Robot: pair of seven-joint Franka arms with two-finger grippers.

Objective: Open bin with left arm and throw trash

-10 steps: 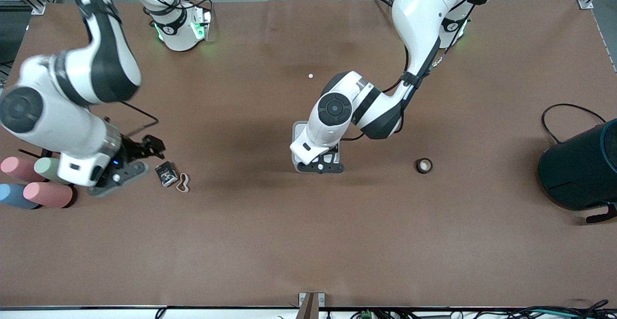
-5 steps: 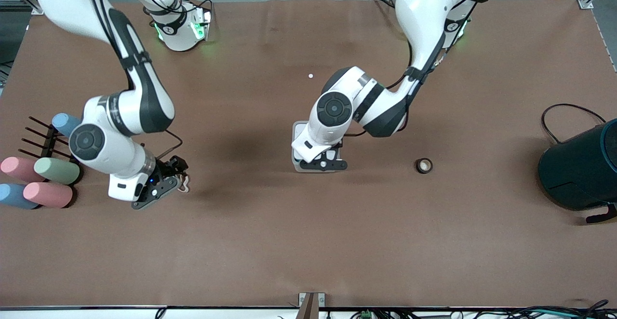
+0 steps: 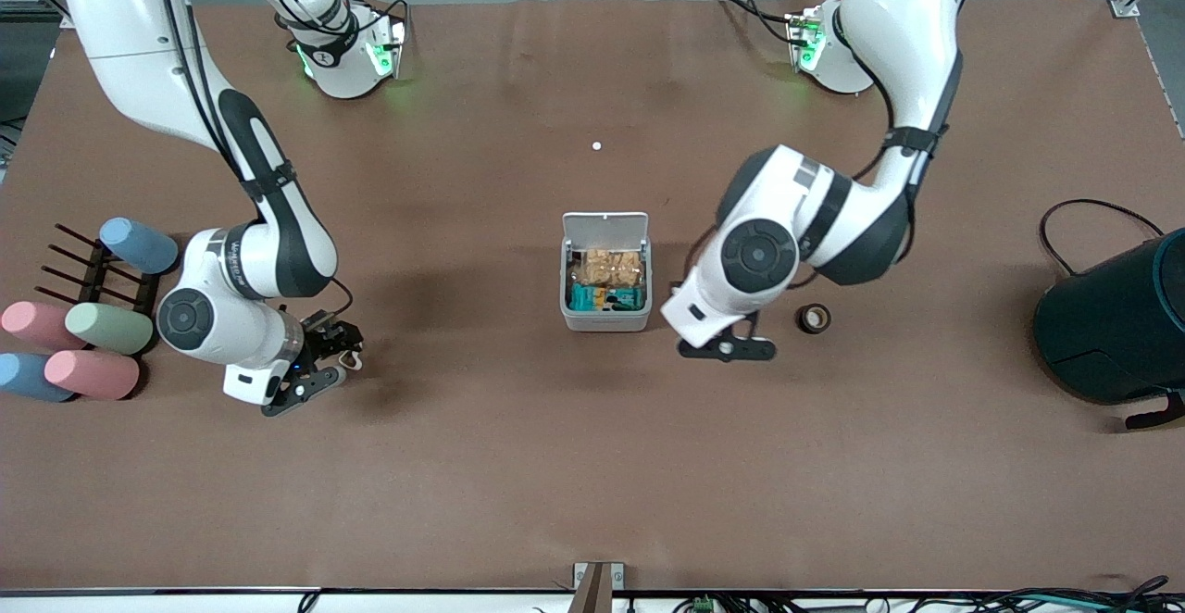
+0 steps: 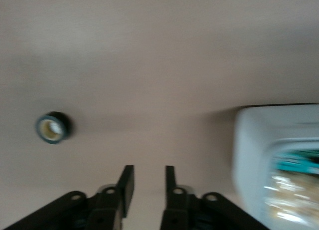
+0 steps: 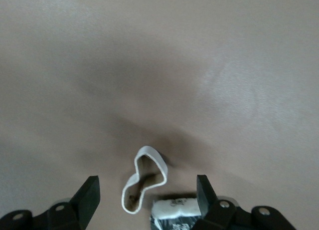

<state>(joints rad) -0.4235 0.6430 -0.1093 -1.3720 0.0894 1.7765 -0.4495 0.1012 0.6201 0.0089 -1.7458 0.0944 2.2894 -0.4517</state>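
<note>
Below the wide-spread, empty right gripper [image 5: 144,200] lie a limp, light rubber band [image 5: 142,179] and slippery wrapper [image 5: 174,212]; left gripper [image 4: 145,187], part-open and empty, hangs between open bin [image 3: 605,317] and tape roll [image 4: 52,127].

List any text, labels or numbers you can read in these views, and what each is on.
None can be read.
Packets in the open bin: print too small.
Wrapper between the right claw fingers: marks blurred.
Tape roll: no text visible.

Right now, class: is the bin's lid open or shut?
Open. The bin has its lid swung up and back, and packets show inside it.
</note>
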